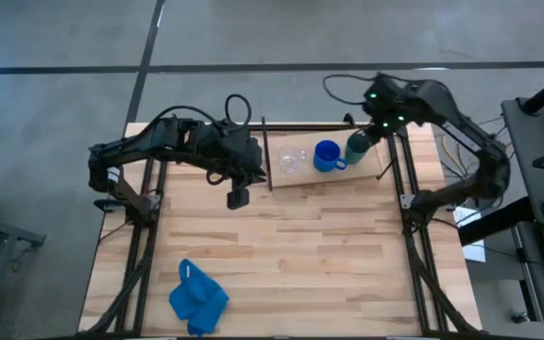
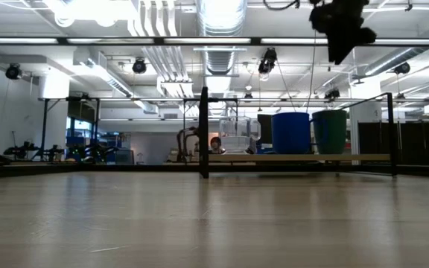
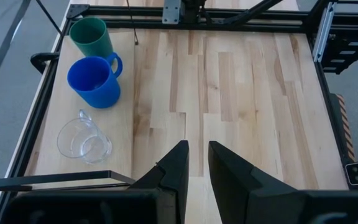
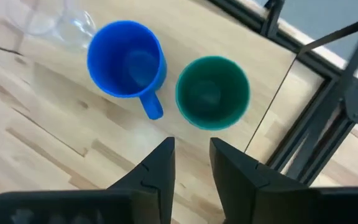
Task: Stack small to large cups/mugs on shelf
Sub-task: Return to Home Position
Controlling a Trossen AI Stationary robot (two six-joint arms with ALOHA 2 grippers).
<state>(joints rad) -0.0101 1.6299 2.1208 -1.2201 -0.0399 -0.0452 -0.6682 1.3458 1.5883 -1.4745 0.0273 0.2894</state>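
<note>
Left pincer point(image 1: 238, 198) hangs over the bench point(image 1: 300, 255) just off the left end of the shelf point(image 1: 348, 177), a little in from the back edge. In its own wrist view the left pincer point(image 3: 197, 146) has two dark fingers point(image 3: 178, 167) with only a narrow gap between them and nothing in it. Well apart from it, a crumpled blue cloth point(image 1: 196, 297) lies near the front left corner of the bench. The shelf, a pale wooden board edged by thin black rods point(image 1: 265, 151), lies along the back edge toward the right corner, and all three vessels stand upright on it in one row. At its left end is the clear glass cup point(image 1: 291, 159) point(image 2: 238, 136). Just beside that stands the blue mug point(image 1: 326, 156) point(image 2: 291, 132), its handle turned toward the front of the bench. Next comes the green cup point(image 1: 357, 148) point(image 2: 330, 132), close to the mug with a thin gap between them, near the right end of the board. None of the three sits inside another. Right pincer point(image 1: 366, 140) hovers above the green cup; from bench level the right pincer point(image 2: 342, 53) is well clear of the rim. In its wrist view the right pincer point(image 4: 191, 144) has its fingers point(image 4: 159, 163) apart and empty, with the green cup point(image 4: 212, 93) and blue mug point(image 4: 126, 59) directly below.
</note>
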